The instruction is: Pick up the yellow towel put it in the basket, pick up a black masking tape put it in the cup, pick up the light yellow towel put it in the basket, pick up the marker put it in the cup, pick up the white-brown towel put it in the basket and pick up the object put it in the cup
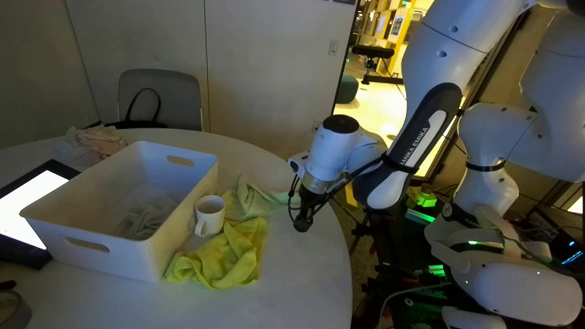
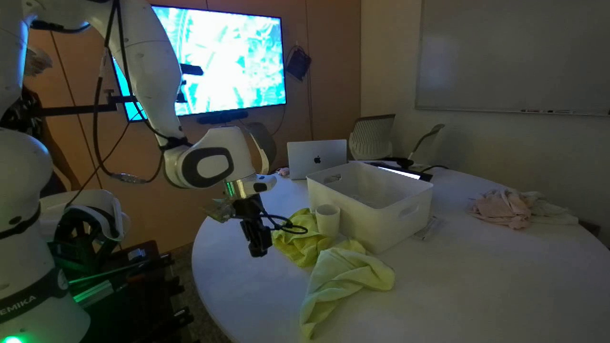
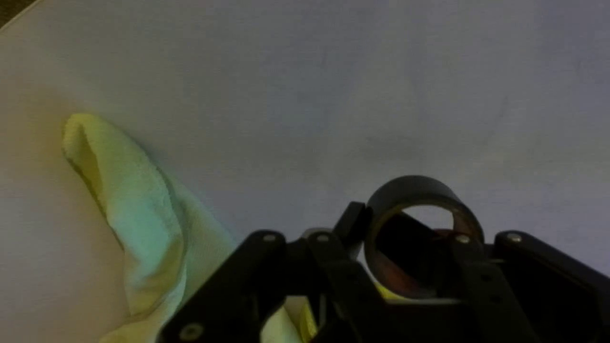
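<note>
Black masking tape (image 3: 412,186) pinched in the fingers (image 3: 351,221) over the surface (image 1: 301,283)

In an exterior view, at the far left, a ring-shaped roll (image 1: 23,315) sits in the lower corner, cut off by the frame edge. Above it is a lit screen (image 1: 32,205) in a black frame. Next, to the right, a bundle of pinkish and whitish towel (image 1: 103,139) lies past the basket (image 1: 123,259), a large white rectangular tub taking up much of the left half of the frame. A crumpled greyish cloth (image 1: 153,214) lies inside it. A grey chair (image 1: 178,91) stands at the upper left, beyond the surface.

Just right of the basket, left of the frame's middle, the white cup (image 1: 215,224) stands upright, its handle turned toward the lower left. The yellow towel (image 1: 228,260) lies rumpled below it, reaching toward the basket's lower right corner; the light yellow towel (image 1: 253,198) spreads to the cup's upper right. Right of these, near the centre, the fingers point down, and the Franka arm (image 1: 418,132) fills the right of the frame.

In the wrist view, the light yellow towel lies at left. At lower right, the fingers grip the masking tape by its wall, one outside the ring, the other within it.
</note>
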